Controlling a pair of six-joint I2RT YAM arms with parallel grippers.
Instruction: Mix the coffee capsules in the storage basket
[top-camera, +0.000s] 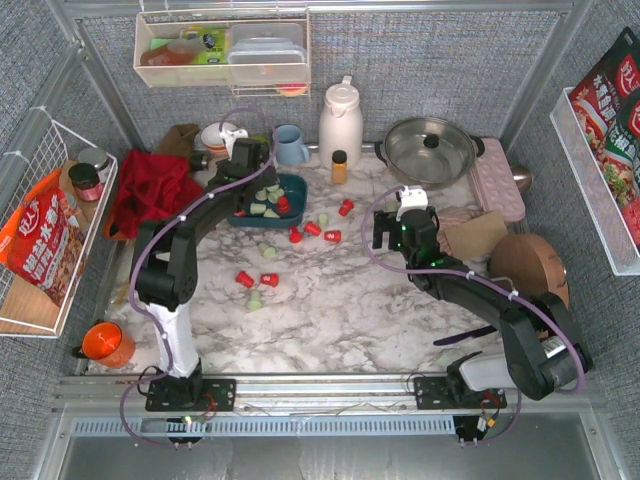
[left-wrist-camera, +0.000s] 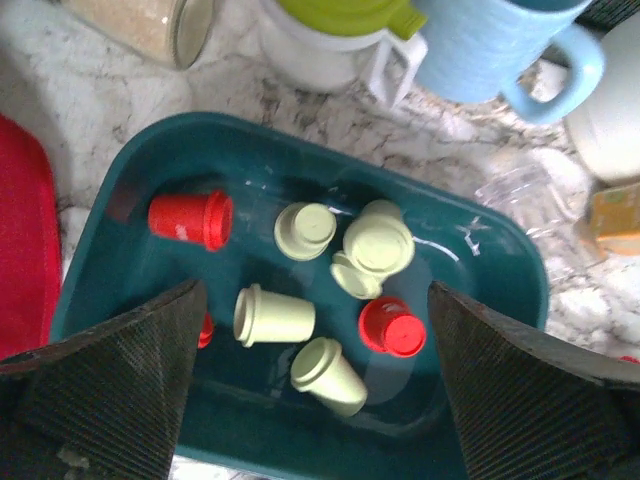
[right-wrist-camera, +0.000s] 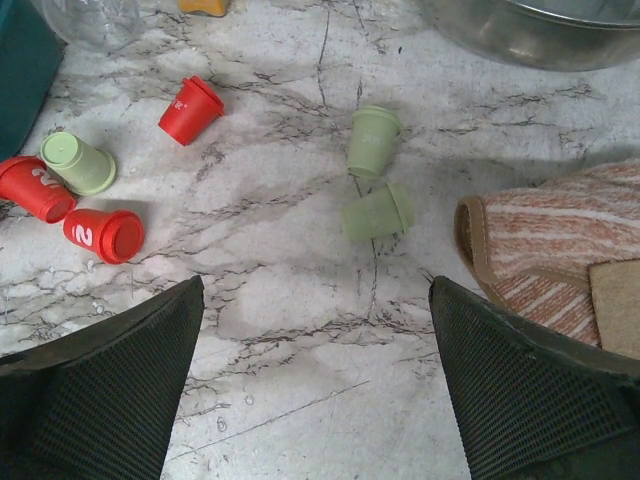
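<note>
The dark teal storage basket (top-camera: 296, 187) (left-wrist-camera: 300, 140) sits left of centre at the back. In it lie several coffee capsules, among them a red one (left-wrist-camera: 190, 218), another red one (left-wrist-camera: 392, 327) and pale green ones (left-wrist-camera: 273, 315) (left-wrist-camera: 378, 240). My left gripper (top-camera: 258, 185) (left-wrist-camera: 316, 295) hangs open right above them with nothing between its fingers. More capsules lie loose on the marble: red (top-camera: 332, 236) (right-wrist-camera: 103, 235) and green (top-camera: 268, 252) (right-wrist-camera: 378, 212). Over bare marble to the right, my right gripper (top-camera: 398, 232) (right-wrist-camera: 315, 290) is open and empty, with two green capsules just beyond it.
Behind the basket stand a blue mug (top-camera: 290, 144), a white jug (top-camera: 340, 122) and a small orange bottle (top-camera: 339, 166). A steel pot (top-camera: 428, 148) is at the back right, a striped cloth (right-wrist-camera: 560, 240) right of my right gripper, and a red cloth (top-camera: 150, 185) left of the basket.
</note>
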